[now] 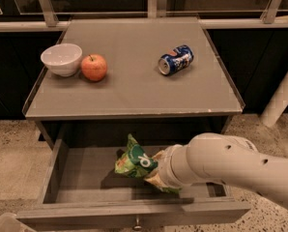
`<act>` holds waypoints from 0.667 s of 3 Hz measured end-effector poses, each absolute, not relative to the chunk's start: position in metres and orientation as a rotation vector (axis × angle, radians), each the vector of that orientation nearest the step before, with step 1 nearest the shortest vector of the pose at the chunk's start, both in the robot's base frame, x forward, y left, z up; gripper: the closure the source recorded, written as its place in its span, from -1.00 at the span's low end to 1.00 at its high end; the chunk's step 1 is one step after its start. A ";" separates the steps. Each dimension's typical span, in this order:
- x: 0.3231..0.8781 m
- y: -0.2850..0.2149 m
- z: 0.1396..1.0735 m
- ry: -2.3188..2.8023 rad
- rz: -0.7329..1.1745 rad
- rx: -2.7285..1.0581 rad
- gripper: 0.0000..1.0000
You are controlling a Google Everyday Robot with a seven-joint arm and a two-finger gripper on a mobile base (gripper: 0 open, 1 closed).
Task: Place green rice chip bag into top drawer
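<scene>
The green rice chip bag (134, 161) is crinkled green foil with a white logo. It hangs tilted inside the open top drawer (81, 170), just above the drawer's flat grey bottom, and casts a shadow there. My gripper (154, 172) reaches in from the right at the end of the thick white arm (221, 163) and is opening at the bag's right end. The bag and the wrist hide most of the fingers. The drawer's small metal knob (137, 222) shows at the bottom edge.
On the grey table top (134, 88) above the drawer are a white bowl (62, 58), a red apple (94, 67) and a blue soda can (176, 59) lying on its side. A pale container corner (1, 224) is at bottom left. A white post (281, 98) stands at the right.
</scene>
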State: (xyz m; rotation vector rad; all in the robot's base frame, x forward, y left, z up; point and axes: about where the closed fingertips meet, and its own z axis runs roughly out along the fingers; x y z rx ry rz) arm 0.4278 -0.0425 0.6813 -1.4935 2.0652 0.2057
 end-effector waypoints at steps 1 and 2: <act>0.428 -0.043 0.681 2.065 0.206 -1.494 0.16; 0.428 -0.043 0.681 2.065 0.206 -1.494 -0.30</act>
